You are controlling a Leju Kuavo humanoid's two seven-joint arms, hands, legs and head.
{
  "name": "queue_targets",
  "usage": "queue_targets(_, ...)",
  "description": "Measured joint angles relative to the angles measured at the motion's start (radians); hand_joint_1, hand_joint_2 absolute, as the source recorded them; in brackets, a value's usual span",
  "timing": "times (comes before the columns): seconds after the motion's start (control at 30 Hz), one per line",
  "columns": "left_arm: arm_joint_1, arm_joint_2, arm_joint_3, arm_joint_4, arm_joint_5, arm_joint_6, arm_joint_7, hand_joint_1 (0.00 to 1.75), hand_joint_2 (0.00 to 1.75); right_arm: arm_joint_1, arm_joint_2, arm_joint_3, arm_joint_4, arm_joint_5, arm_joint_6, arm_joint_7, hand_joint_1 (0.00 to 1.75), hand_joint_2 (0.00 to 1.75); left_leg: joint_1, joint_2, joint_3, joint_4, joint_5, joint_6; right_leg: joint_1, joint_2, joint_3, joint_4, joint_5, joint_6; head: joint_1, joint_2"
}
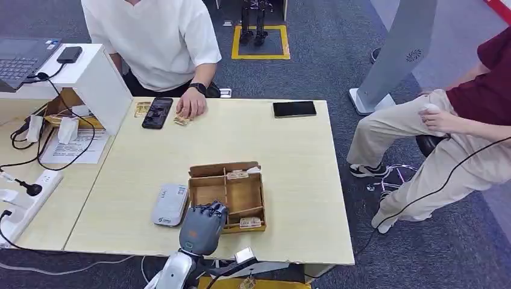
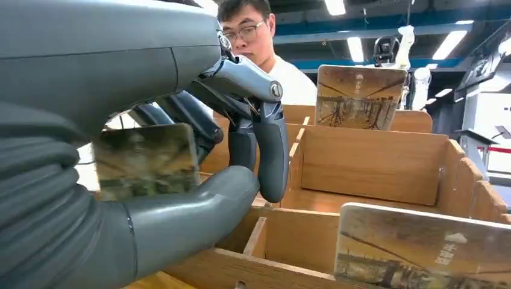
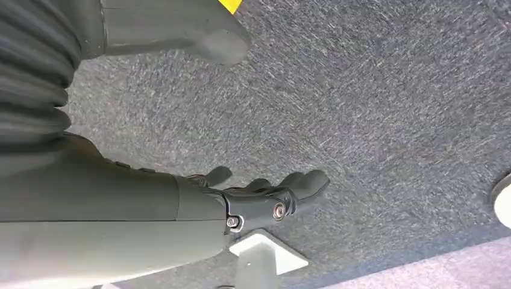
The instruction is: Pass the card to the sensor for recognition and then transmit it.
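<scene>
Across the pale bench (image 1: 289,156), the left robot hand (image 1: 203,226) pinched a card (image 2: 146,161) (thumb beneath); it should lift straight, clear of the wooden box (image 1: 256,198), toward the sensor (image 1: 170,204).

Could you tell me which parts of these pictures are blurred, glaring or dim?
Head view: even light, sharp across the table. Left wrist view: the card pinched in the left hand is soft and dim from closeness, the ceiling lamps glare, the box is sharper. Right wrist view: the right hand hangs over carpet, its thumb blurred.
</scene>
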Motion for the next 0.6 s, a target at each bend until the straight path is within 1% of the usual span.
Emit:
queue_targets(0.13, 0.001, -0.002, 0.0, 0.0, 0.005, 0.0, -0.014, 1.75, 1.75, 0.0, 0.0, 0.0, 0.0, -0.008, 0.0, 0.004, 0.0, 1.75, 0.0, 0.0, 0.0, 0.0, 0.0, 0.0, 0.0, 0.0, 0.001, 0.0, 0.0, 0.0, 0.0, 0.0)
queue_targets(0.23, -0.006, 0.005, 0.0, 0.0, 0.034, 0.0, -0.051, 1.75, 1.75, 0.0, 0.0, 0.001, 0.0, -0.015, 0.0, 0.008, 0.0, 1.75, 0.0, 0.0, 0.0, 0.0, 0.0, 0.0, 0.0, 0.0, 0.001, 0.0, 0.0, 0.0, 0.0, 0.0)
queue_targets(0.33, -0.006, 0.009, 0.003, 0.0, 0.035, 0.0, -0.076, 1.75, 1.75, 0.0, 0.0, 0.001, 0.0, -0.018, 0.001, 0.007, 0.0, 1.75, 0.0, 0.0, 0.0, 0.0, 0.0, 0.0, 0.0, 0.0, 0.001, 0.0, 0.0, 0.0, 0.0, 0.0)
queue_targets(0.53, 0.023, 0.006, 0.008, -0.027, 0.024, 0.0, -0.072, 1.75, 1.75, 0.0, 0.0, 0.002, 0.0, -0.025, 0.001, 0.006, 0.0, 1.75, 0.0, 0.0, 0.0, 0.0, 0.0, 0.0, 0.0, 0.0, 0.001, 0.0, 0.0, 0.0, 0.0, 0.0)
queue_targets(0.6, 0.042, 0.004, 0.008, -0.048, 0.034, 0.0, -0.081, 1.75, 1.75, 0.0, 0.0, 0.001, 0.0, -0.031, 0.002, 0.008, 0.0, 1.75, 0.0, 0.0, 0.0, 0.0, 0.0, 0.0, 0.0, 0.0, 0.0, 0.0, 0.0, 0.0, 0.0, 0.0)
